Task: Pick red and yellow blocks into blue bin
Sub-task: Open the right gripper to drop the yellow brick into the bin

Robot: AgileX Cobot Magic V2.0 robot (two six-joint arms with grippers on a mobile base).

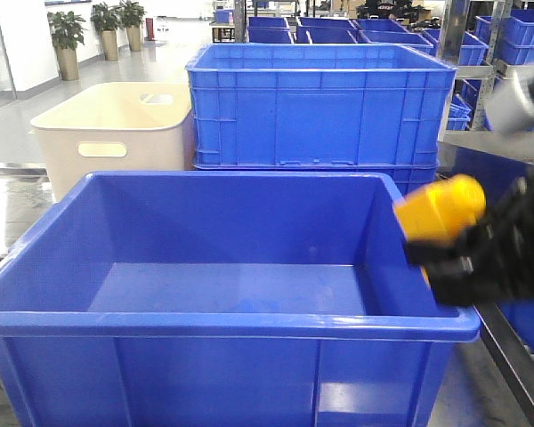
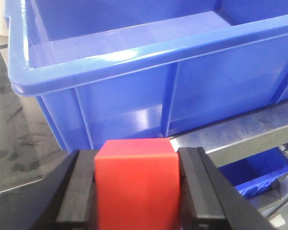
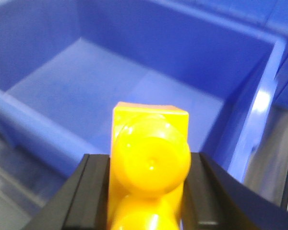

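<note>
The blue bin (image 1: 231,322) fills the foreground, and no block shows inside it. My right gripper (image 1: 445,253) is shut on the yellow block (image 1: 438,212), holding it over the bin's right rim. The right wrist view shows that yellow block (image 3: 149,155) with two round studs clamped between black fingers (image 3: 93,196), with the blue bin's floor (image 3: 86,81) below. My left gripper (image 2: 137,191) is shut on the red block (image 2: 136,184). It hangs outside the blue bin's wall (image 2: 134,100), below the rim. The left gripper does not appear in the front view.
A ribbed blue crate (image 1: 320,107) stands behind the bin, with a cream tub (image 1: 116,133) to its left. Metal shelving with more blue crates (image 1: 516,40) runs along the right. A metal rail (image 2: 240,132) lies beside the bin's base.
</note>
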